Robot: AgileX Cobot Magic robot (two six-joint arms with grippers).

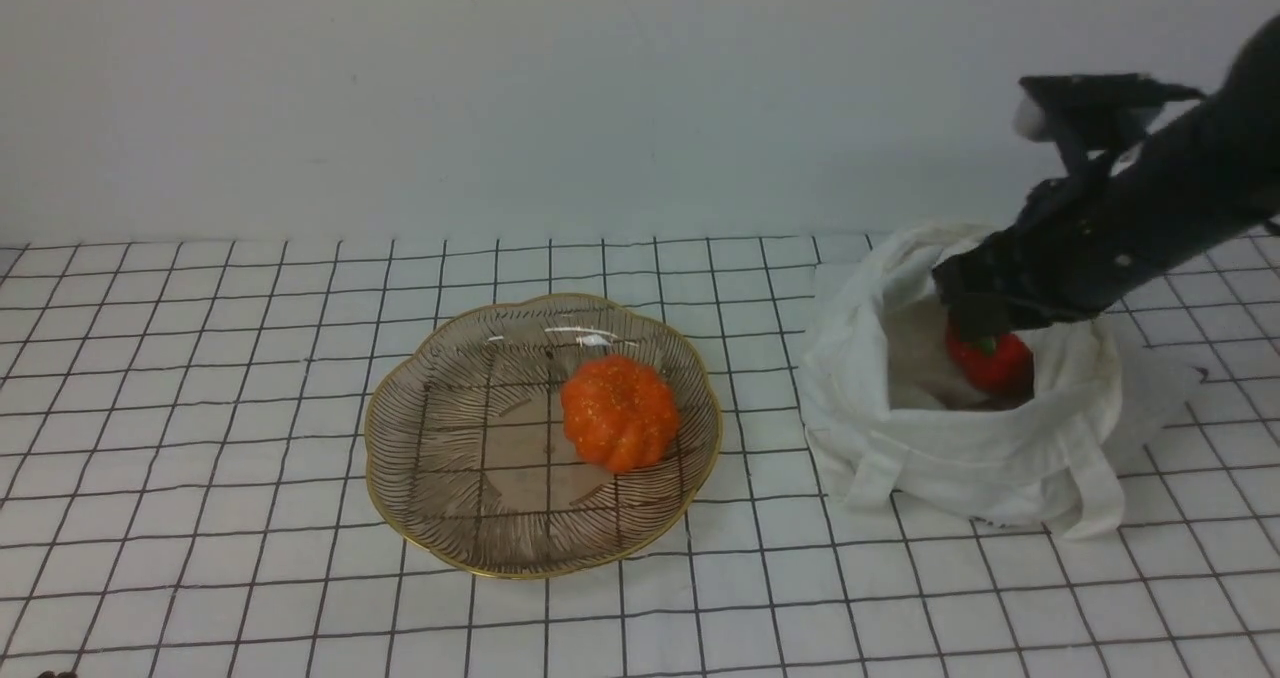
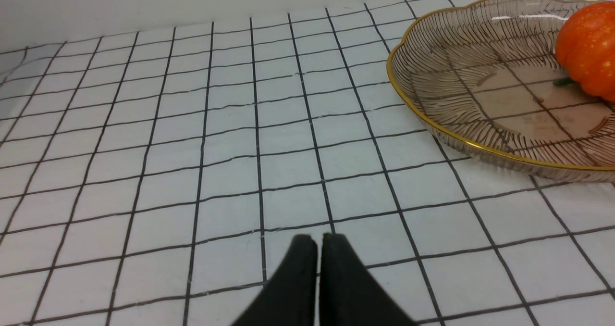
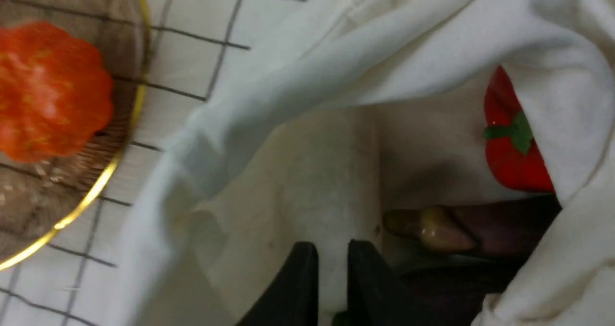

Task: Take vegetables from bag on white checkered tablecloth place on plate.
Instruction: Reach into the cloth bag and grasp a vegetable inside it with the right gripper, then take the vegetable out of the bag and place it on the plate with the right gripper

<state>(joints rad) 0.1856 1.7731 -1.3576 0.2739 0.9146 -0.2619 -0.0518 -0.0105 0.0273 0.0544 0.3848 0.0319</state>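
The white cloth bag [image 1: 960,458] stands open on the checkered tablecloth [image 1: 200,358], right of the plate [image 1: 420,458]. My right gripper [image 1: 975,318] reaches into the bag's mouth. In the right wrist view its fingers [image 3: 298,282] are opening, still empty, inside the bag [image 3: 384,52]. A red pepper [image 1: 992,360] with a green stem lies deeper in, also in the right wrist view [image 3: 509,157], beside a brownish piece [image 3: 432,227]. My left gripper [image 2: 319,242] is shut and empty, low over the tablecloth [image 2: 192,124], left of the plate [image 2: 432,119].
An orange toy pumpkin [image 1: 618,413] lies on the plate, right of its middle; it also shows in the left wrist view [image 2: 588,47] and the right wrist view [image 3: 48,90]. A dark purple object [image 3: 504,220] lies in the bag. A pale wall runs behind the table.
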